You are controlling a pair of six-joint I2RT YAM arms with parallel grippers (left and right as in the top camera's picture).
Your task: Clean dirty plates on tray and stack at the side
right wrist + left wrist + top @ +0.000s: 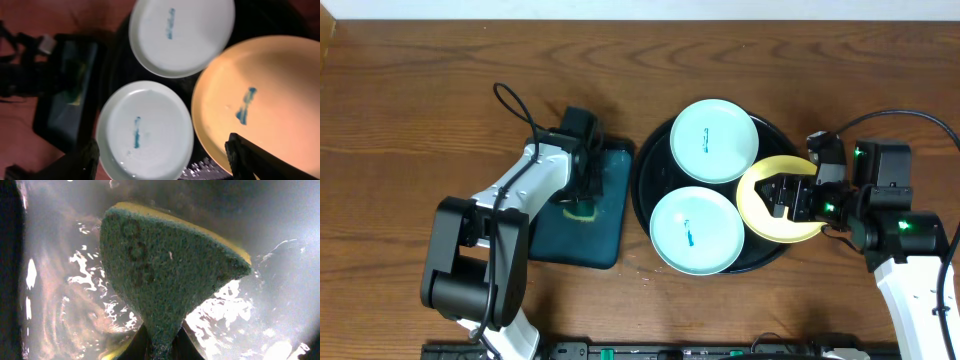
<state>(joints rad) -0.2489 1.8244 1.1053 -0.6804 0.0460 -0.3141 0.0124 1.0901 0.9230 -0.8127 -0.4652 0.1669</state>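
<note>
The black round tray (648, 178) holds three plates. One mint plate (714, 140) lies at the back and one mint plate (695, 230) at the front, each with a teal smear. The yellow plate (750, 207) lies at the right, also smeared (245, 106). My right gripper (778, 197) hovers open over the yellow plate; in the right wrist view its fingers (165, 160) spread wide above the front mint plate (145, 132) and the yellow plate (260, 75). My left gripper (584, 182) is shut on a green and yellow sponge (160, 275) over the teal tray.
The dark teal rectangular tray (570, 235) lies left of the black tray and looks wet in the left wrist view (60, 280). Brown wood tabletop (420, 120) surrounds both trays. A black cable (515, 105) arcs behind the left arm.
</note>
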